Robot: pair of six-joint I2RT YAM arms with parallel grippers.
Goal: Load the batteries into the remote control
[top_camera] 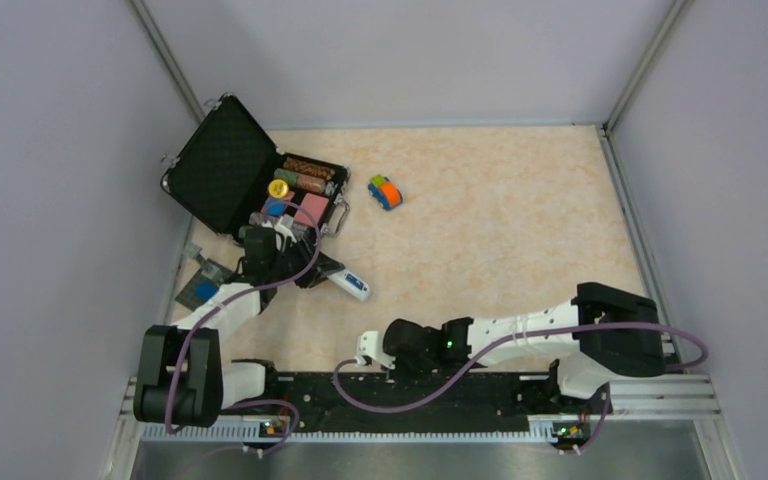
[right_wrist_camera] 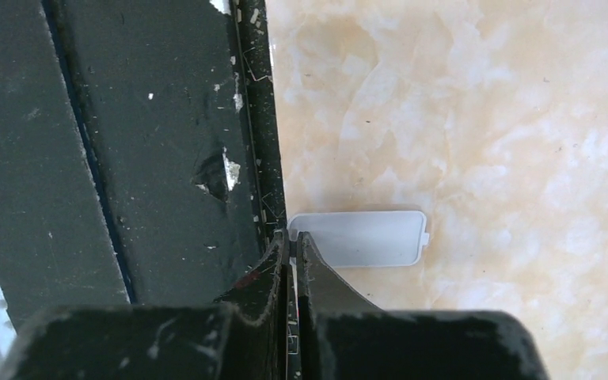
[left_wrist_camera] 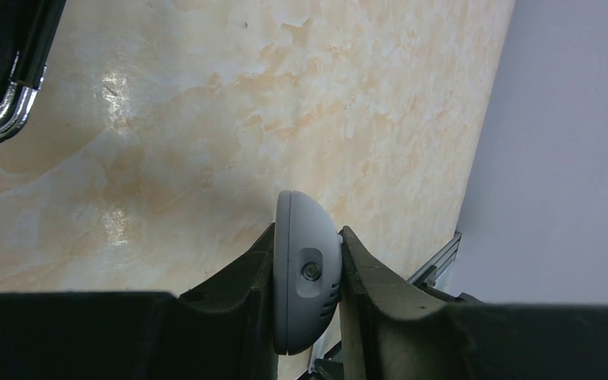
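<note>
- beige marbled surface [top_camera: 520, 220], grey walls on three sides; open black case [top_camera: 225, 170] in the far left corner, toy car [top_camera: 385, 192] just beside it toward the far edge.
- remote control [left_wrist_camera: 307, 273] is toward the left edge, about midway front to back, lifted off the surface.
- left gripper [left_wrist_camera: 307, 237] pinches it through its thickness, rounded end poking out past the tips.
- right gripper [right_wrist_camera: 293, 237] is pressed together at the near edge, beside the black rail [right_wrist_camera: 166, 142]. tips sit at the end of a flat white cover [right_wrist_camera: 360, 237]; can't tell if they touch it.
- batteries: can't pick them out. blue patch on the remote in the top view is too small to call.
- handling, my read: remote is light, rigid, smooth plastic, likely to slip or twist in a side pinch. hold mid-body on the long edges, compartment facing up and unobstructed.
- batteries should be small, hard and prone to rolling. pinch across the barrel mid-length, ends free.
</note>
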